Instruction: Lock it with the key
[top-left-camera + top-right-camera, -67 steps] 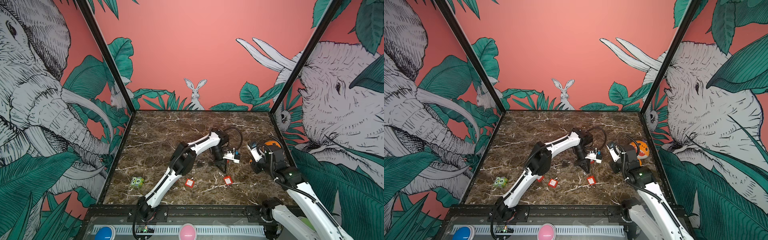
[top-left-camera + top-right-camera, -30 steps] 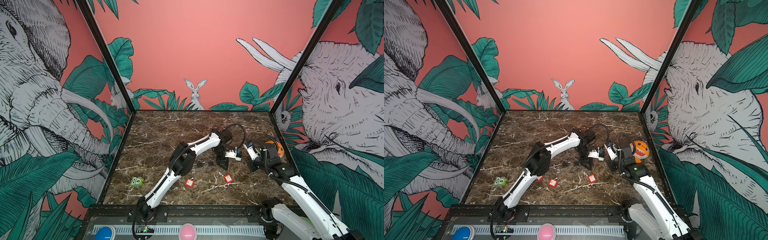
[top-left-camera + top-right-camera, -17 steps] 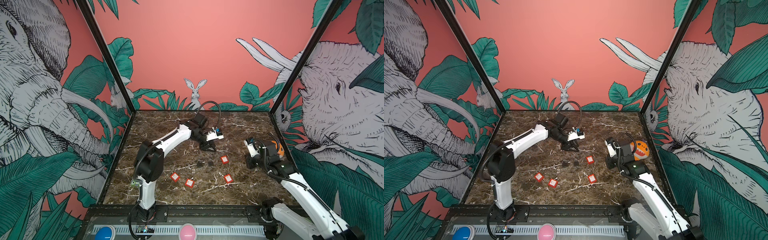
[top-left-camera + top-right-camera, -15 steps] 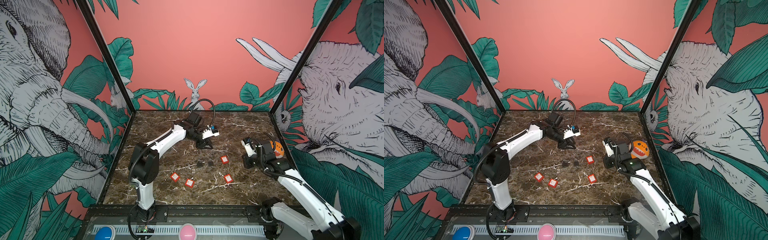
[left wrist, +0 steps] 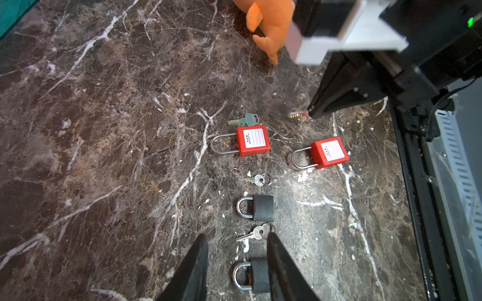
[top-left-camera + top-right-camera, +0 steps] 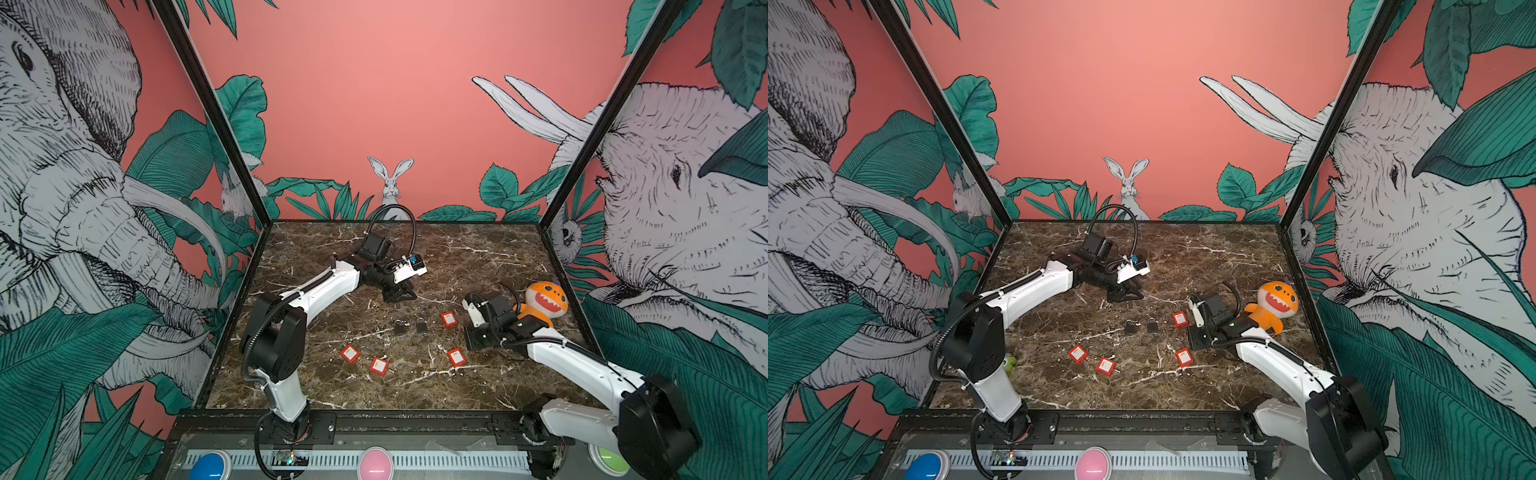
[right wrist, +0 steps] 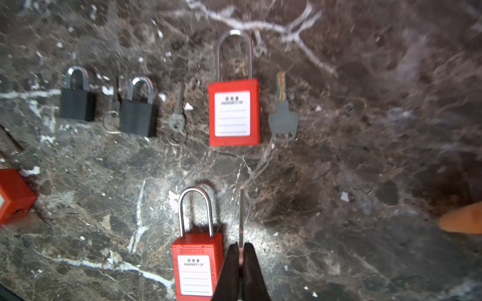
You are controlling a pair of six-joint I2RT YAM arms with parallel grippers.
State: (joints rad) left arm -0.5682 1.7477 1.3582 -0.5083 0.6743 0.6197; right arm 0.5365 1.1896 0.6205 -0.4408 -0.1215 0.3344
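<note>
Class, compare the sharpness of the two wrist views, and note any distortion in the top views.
Left wrist view: padlocks sharp, the right arm near the lens blurred. Right wrist view: soft throughout, toy smeared. Both top views: wide-angle, frame posts splay outward.

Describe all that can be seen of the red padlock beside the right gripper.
The red padlock has a boxy body that looks like plastic, a white label reading PROPERTY OF above blank lines, and a long steel shackle with both legs in the body. It lies flat on the marble table, label up. The shut right gripper, holding a key, stands close beside its body; whether they touch I cannot tell.
</note>
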